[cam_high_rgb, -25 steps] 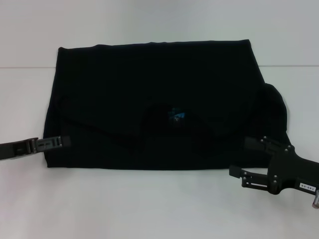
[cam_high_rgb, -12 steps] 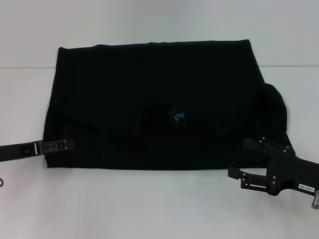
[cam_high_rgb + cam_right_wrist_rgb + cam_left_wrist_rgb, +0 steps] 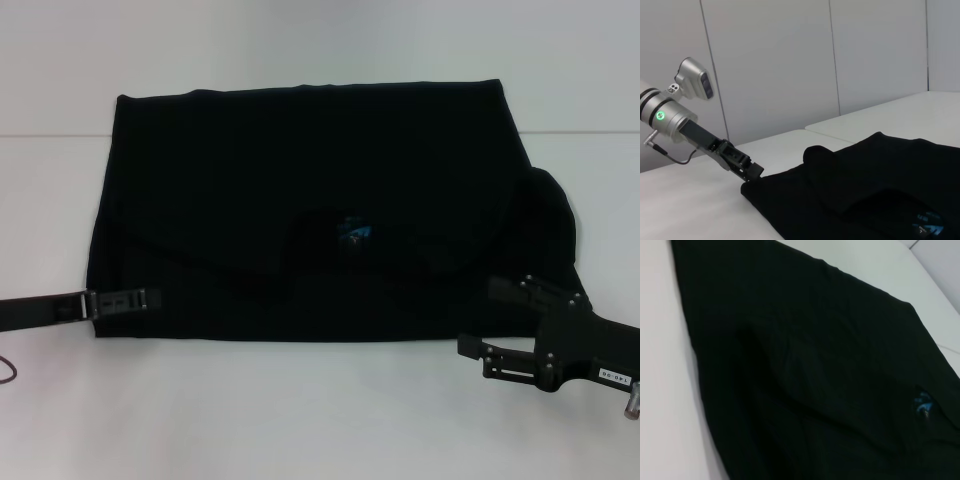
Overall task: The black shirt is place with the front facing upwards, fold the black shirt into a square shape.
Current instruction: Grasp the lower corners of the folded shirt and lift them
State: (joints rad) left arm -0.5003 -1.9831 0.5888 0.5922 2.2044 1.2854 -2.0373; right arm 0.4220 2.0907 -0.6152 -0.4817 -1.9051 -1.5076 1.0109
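- The tabletop (image 3: 300,420) is carrying the black shirt (image 3: 300,200), which is lying spread across its middle as one wide, flat, roughly rectangular block.
- The shirt is sitting already folded at least once: a curved fold edge is running across its near half, and no chest lettering is showing in any view. My reading is that the top part is turned down over the body.
- The shirt's right side is not yet tidy. A rounded lump of cloth, probably a sleeve, is bulging out past the straight right edge.
- Judged from this lie, the task is partly done. The block is still wider than it is deep, so side folds are remaining before it reads as a square.
- The right gripper (image 3: 480,310) is hovering at the shirt's near right corner, its fingers spread with one over the hem and the other over bare tabletop, pinching nothing.
- The left gripper (image 3: 125,298) is lying low at the shirt's near left edge, tip over the cloth. It is open and not holding the fabric.
- The blue neck tag (image 3: 352,233) is showing just right of the shirt's centre, beside the fold line.
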